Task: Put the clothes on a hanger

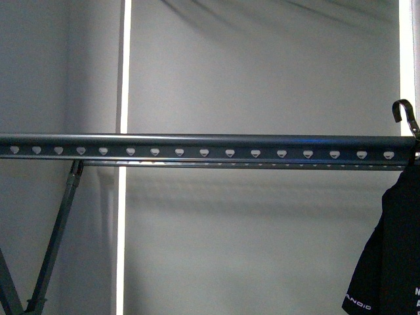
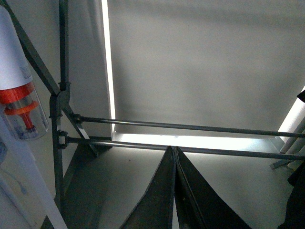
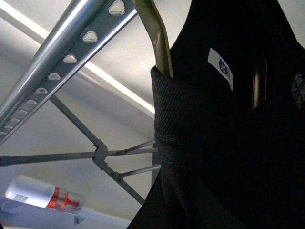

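Fingers of left gripper point(image 2: 173, 151) pressed together, holding nothing, near the rack's thin cross bars point(image 2: 190, 128). Right gripper: fingers unseen, so its state cannot be told. Black T-shirt point(image 1: 390, 256) with white neck label point(image 3: 220, 67) hangs on a thin hook-topped garment hanger point(image 1: 403, 111) with its hook above the right end of the heart-holed rail point(image 1: 210, 146), not yet hooked on. Grey wall point(image 1: 262, 65) behind.

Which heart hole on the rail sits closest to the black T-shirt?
The rightmost hole in the front view, beside the black hook; the T-shirt hangs just below. The rest run leftward along the rail.
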